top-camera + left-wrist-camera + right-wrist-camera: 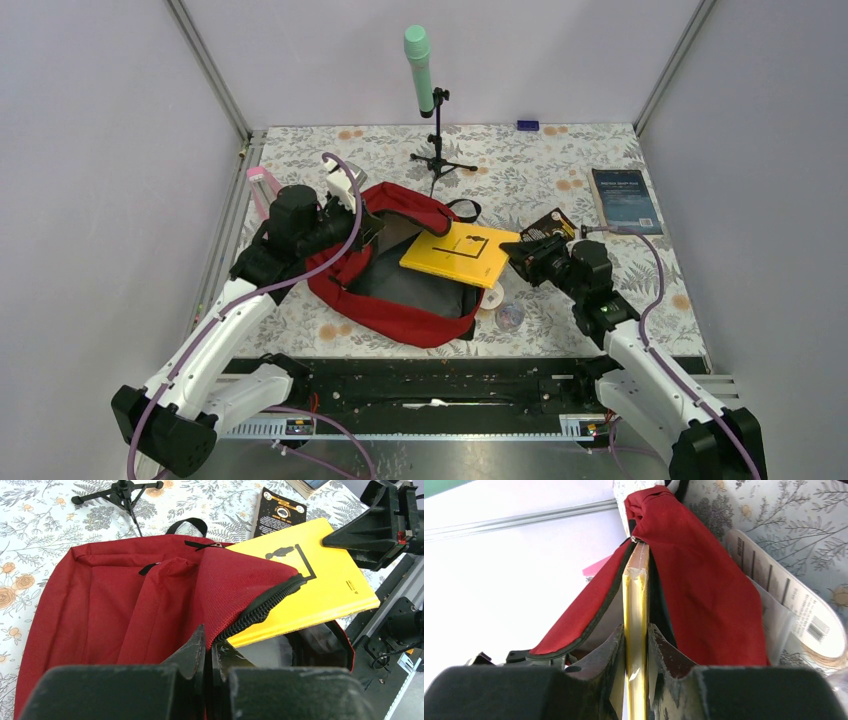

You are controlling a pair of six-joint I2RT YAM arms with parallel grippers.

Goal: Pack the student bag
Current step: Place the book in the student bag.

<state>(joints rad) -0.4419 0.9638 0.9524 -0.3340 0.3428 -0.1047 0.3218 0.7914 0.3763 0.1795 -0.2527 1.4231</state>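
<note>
The red student bag (385, 300) lies open in the middle of the table, its dark lining showing. My left gripper (366, 226) is shut on the bag's upper flap (235, 585) at the zipper edge and holds it lifted. My right gripper (512, 252) is shut on a yellow book (460, 252), which lies half inside the bag's mouth under the raised flap. In the right wrist view the yellow book (636, 610) stands edge-on between the fingertips, with the red bag (704, 595) around its far end.
A black booklet (548, 226) lies just behind my right gripper. A dark blue book (624, 200) rests at the right. A microphone stand (436, 140) with a green head stands at the back. A pink item (262, 188) is at the left, small round things (510, 316) beside the bag.
</note>
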